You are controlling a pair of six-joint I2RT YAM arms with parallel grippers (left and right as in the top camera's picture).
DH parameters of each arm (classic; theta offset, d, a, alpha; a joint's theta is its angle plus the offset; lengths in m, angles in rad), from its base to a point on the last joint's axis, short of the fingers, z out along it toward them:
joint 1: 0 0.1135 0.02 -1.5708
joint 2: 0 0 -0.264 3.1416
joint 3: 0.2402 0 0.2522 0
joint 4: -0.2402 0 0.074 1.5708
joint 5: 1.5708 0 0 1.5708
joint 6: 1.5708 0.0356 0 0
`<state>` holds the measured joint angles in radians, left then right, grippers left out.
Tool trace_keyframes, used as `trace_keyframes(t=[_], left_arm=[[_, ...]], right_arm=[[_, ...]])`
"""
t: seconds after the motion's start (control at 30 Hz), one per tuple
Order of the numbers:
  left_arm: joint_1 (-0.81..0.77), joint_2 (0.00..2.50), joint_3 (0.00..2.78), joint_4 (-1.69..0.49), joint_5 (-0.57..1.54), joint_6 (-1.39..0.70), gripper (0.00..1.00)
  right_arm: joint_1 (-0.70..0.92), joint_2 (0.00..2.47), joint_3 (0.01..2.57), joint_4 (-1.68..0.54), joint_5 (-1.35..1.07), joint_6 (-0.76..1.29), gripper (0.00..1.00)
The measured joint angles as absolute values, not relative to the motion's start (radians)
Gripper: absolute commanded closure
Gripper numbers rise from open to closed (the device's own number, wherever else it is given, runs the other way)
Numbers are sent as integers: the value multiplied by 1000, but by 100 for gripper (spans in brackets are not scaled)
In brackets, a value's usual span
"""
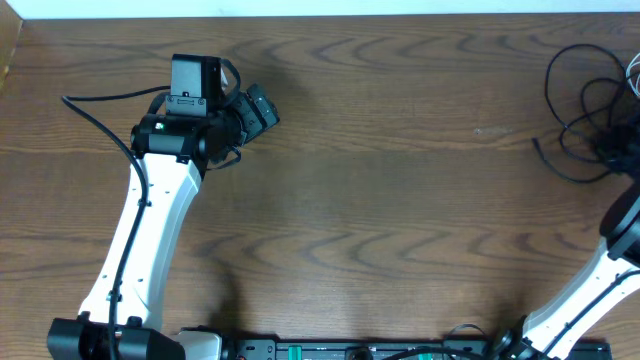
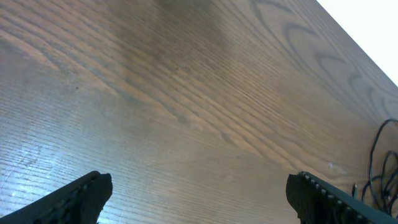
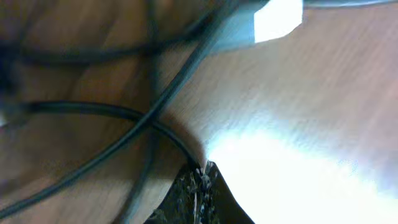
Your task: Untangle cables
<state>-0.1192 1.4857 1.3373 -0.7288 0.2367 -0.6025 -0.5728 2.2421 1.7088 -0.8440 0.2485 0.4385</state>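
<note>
The cables [image 1: 580,105] lie in a loose black tangle at the table's far right, with a bit of white cord [image 1: 633,70] at the edge. My right gripper [image 1: 613,150] is in that tangle. In the right wrist view its fingertips [image 3: 202,171] are pressed together, and a black cable [image 3: 112,112] curves straight into them, pinched at the tips. Other black strands [image 3: 186,68] cross above it, blurred. My left gripper [image 1: 257,108] hangs over bare wood at the upper left, far from the tangle. Its fingers [image 2: 84,196] stand wide apart with nothing between them. Cable loops [image 2: 380,165] show at that view's right edge.
The wooden table [image 1: 400,200] stretches between the two arms. The left arm's own thick black wire [image 1: 100,125] trails off to the left. A white blurred block [image 3: 278,18] sits at the top of the right wrist view.
</note>
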Motion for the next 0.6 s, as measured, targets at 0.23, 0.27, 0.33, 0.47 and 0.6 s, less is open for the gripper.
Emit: trace_keyframes(t=[0.23, 0.27, 0.33, 0.47, 0.6], left_arm=[[-119, 1486, 1337, -729, 237, -603, 5], [-119, 1486, 1337, -729, 237, -603, 5], [-119, 1486, 1337, -729, 237, -603, 5], [-119, 1486, 1337, -728, 237, -603, 5], [-119, 1486, 1337, -729, 237, -603, 5]], right_arm=[[-639, 2246, 1951, -1057, 244, 398, 55], [-643, 2247, 1998, -1097, 235, 392, 46], [-646, 2247, 2080, -1158, 212, 377, 29], [-639, 2247, 2236, -1259, 182, 358, 17], [-610, 2247, 2362, -1357, 135, 330, 21]])
